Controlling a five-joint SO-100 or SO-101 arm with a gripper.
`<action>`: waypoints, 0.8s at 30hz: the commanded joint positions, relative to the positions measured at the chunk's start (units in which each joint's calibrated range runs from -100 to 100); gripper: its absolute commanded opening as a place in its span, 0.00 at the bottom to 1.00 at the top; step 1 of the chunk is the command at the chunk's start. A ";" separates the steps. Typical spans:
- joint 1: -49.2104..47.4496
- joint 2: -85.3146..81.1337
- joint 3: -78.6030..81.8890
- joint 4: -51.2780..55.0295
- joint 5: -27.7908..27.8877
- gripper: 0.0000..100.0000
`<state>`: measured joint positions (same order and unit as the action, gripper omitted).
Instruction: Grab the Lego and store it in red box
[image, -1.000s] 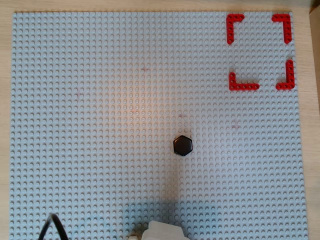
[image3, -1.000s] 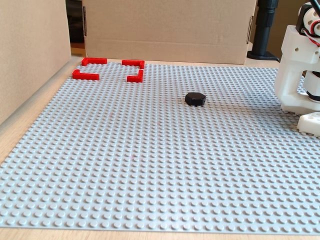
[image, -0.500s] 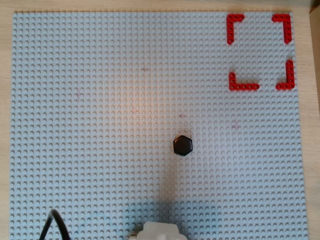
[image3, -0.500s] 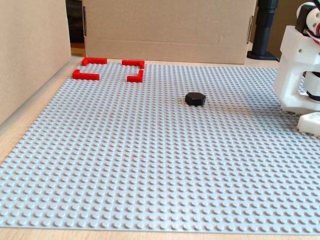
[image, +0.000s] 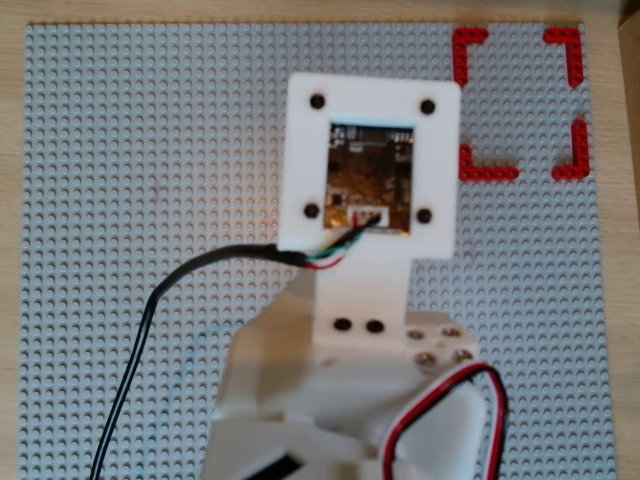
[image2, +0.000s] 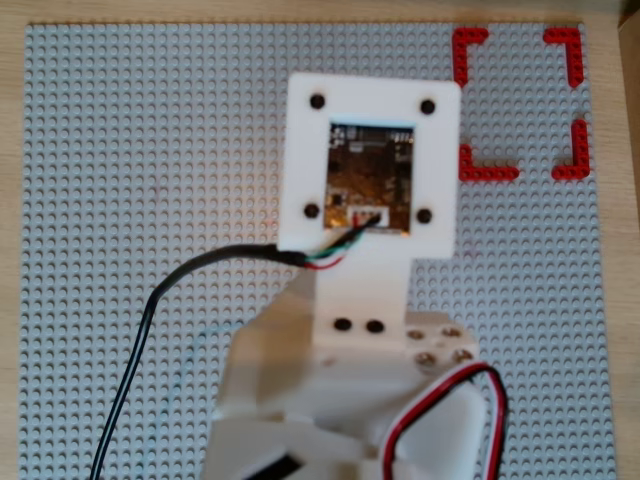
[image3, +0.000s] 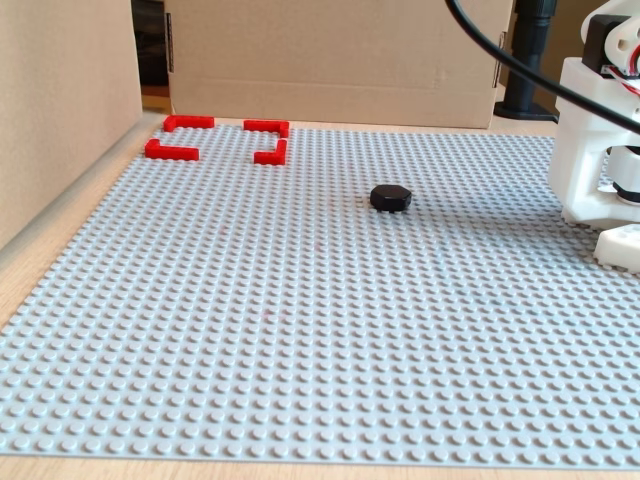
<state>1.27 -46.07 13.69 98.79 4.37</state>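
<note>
The Lego is a small glossy black hexagonal piece lying on the grey baseplate, right of centre in the fixed view. The red box is a square outline of thin red corner pieces at the back left, apart from the Lego. In both overhead views the red box sits at the top right. There the arm's white camera mount hangs over the plate's middle and hides the Lego. No gripper fingers show in any view.
Cardboard walls stand along the left and back of the plate in the fixed view. The white arm base stands at the right edge, with a black post behind it. A black cable trails off the mount.
A black cable has swung into the top right of the fixed view, and the arm's upper part has shifted slightly. The Lego and the red box have not moved.
</note>
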 joint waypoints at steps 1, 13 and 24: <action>0.25 1.75 0.68 0.51 0.32 0.02; 9.11 17.93 1.22 0.42 2.40 0.02; 12.01 26.24 3.86 0.16 2.56 0.02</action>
<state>12.83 -20.37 17.44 98.70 6.81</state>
